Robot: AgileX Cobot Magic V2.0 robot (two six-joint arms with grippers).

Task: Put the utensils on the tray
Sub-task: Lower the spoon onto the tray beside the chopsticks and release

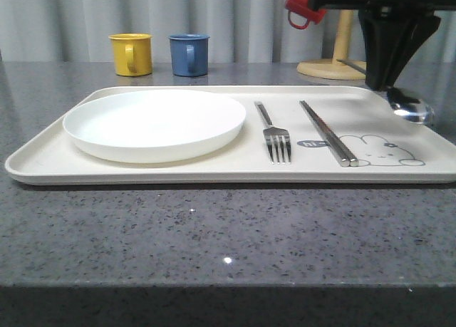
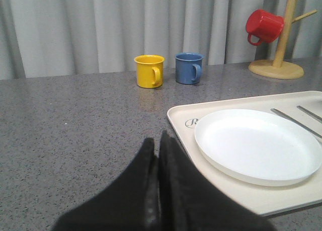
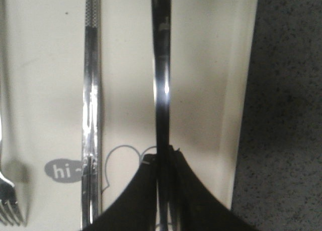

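Note:
The cream tray (image 1: 50,163) lies across the grey table. On it are a round white plate (image 1: 153,124) at the left, a fork (image 1: 276,138) in the middle and a pair of chopsticks (image 1: 326,132) by the rabbit drawing. My right gripper (image 1: 388,81) is over the tray's far right part, shut on the spoon (image 1: 412,107), whose bowl sits low by the right rim. In the right wrist view the spoon handle (image 3: 162,80) runs out from between the right gripper (image 3: 163,155), parallel to the chopsticks (image 3: 92,90). My left gripper (image 2: 157,140) is shut and empty beside the tray's left corner (image 2: 181,115).
A yellow mug (image 1: 132,54) and a blue mug (image 1: 189,54) stand behind the tray. A red mug (image 1: 303,6) hangs on a wooden stand (image 1: 338,56) at the back right. Bare grey tabletop (image 1: 214,227) stretches from the tray to the front edge.

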